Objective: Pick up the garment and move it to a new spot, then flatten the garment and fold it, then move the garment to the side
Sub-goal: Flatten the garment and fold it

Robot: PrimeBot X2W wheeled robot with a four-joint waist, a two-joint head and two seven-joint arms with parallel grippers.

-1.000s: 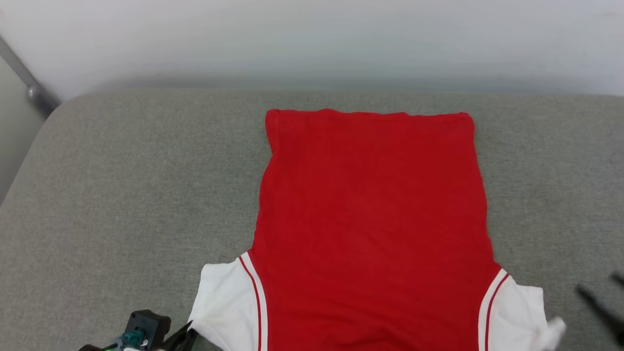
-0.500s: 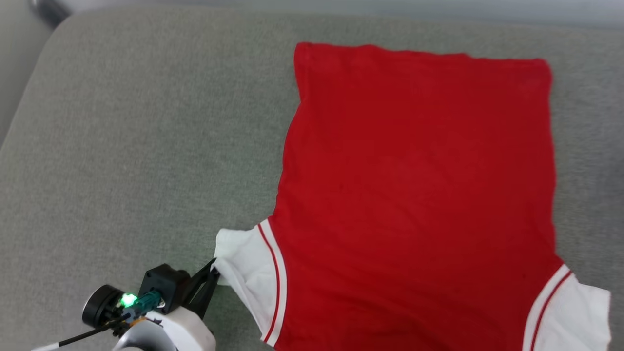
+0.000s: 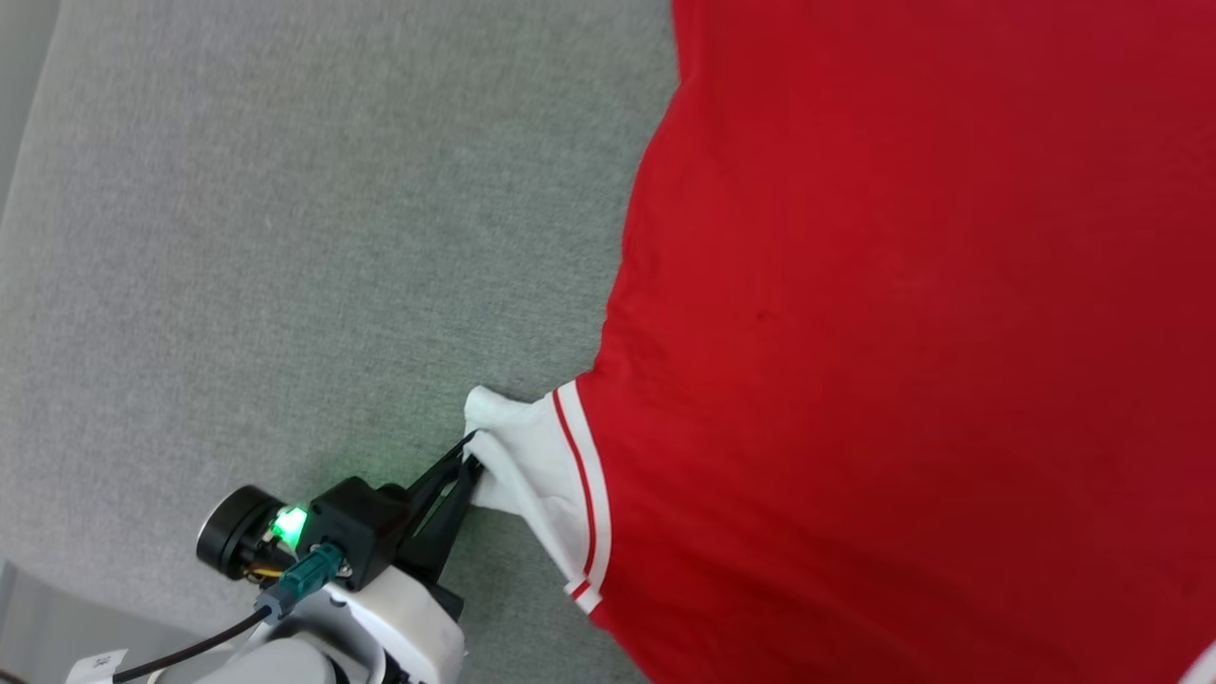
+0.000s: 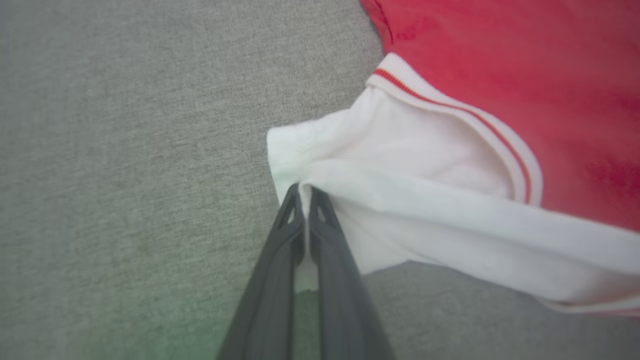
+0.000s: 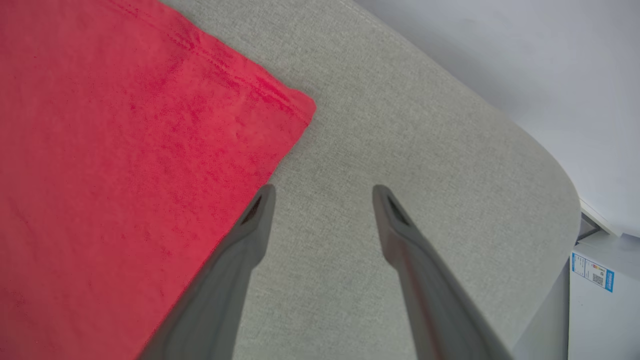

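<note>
A wide grey woven upholstered surface [image 3: 285,237] carries the red jersey garment with white sleeves [image 3: 902,332], spread flat with its plain red side up, on the right. The left gripper [image 3: 470,465], near left, is clamped on the white sleeve's edge [image 4: 320,165]. The right gripper [image 5: 323,190] has its fingers apart, holding nothing, over bare surface beside the garment's hemmed corner.

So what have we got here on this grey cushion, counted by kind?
Garments: 1, the red jersey
Grippers: 2, the left gripper shut on the jersey, the right gripper open
Cushions: 1, the grey cushion
Total: 4
</note>
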